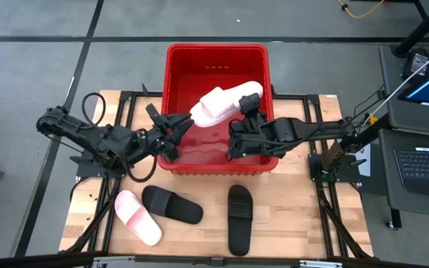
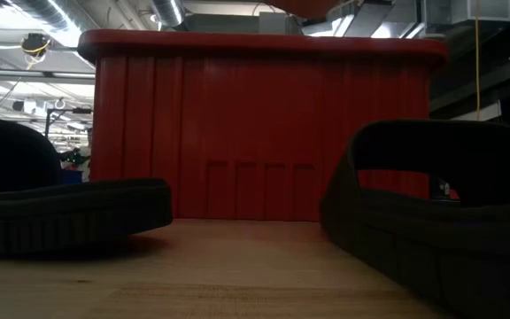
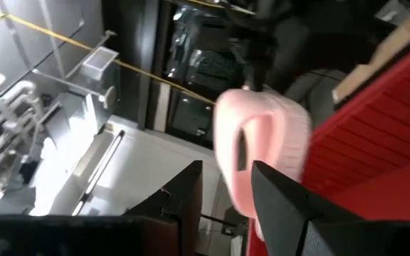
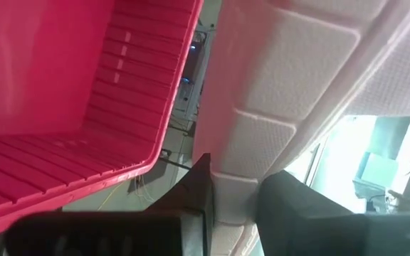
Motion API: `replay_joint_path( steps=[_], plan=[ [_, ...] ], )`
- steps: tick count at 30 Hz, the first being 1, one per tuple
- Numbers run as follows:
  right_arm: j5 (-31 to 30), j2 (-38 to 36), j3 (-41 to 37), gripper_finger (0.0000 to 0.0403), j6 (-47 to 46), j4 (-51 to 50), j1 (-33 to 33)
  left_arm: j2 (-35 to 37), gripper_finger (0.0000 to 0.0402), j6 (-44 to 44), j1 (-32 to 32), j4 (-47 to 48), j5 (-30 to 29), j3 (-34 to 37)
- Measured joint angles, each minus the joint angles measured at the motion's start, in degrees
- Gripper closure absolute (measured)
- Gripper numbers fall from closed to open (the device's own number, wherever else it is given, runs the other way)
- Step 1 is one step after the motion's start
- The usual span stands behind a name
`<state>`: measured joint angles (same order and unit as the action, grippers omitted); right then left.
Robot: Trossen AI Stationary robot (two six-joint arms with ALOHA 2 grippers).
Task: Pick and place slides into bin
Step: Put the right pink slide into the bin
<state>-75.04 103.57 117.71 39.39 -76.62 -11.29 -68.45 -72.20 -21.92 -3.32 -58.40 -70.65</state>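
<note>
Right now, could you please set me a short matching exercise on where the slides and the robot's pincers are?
Things:
1. pink slide in the air
2. second pink slide
3. two black slides
4. left pincer

Places or states:
A. lying between the other pink slide and the table's right part
B. open beside the held slide's end, over the red bin
C. held by the right pincer above the bin
D. lying on the wooden table near its left front corner

Pairs: 1-C, 2-D, 3-A, 4-B

Two pink slides (image 1: 225,103), two black slides (image 1: 172,204), one red bin (image 1: 177,82).
</note>
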Motion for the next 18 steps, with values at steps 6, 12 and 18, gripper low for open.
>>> replay_joint_path(
  steps=[6, 12, 18],
  plan=[
    [0.23, 0.00, 0.00, 0.0330, 0.14, -0.03, -0.16, -0.02, 0.0286, 4.21, 1.59, 2.32, 1.42, 0.00],
    [1.42, 1.77, 0.00, 0.0330, 0.14, 0.15, -1.10, 0.00, 0.0286, 6.13, 3.80, 3.73, 6.46, 0.00],
    [1.37, 2.93, 0.00, 0.0330, 0.03, 0.15, -1.02, 0.00, 0.0286, 10.78, 5.71, 8.50, 9.73, 0.05]
  ],
)
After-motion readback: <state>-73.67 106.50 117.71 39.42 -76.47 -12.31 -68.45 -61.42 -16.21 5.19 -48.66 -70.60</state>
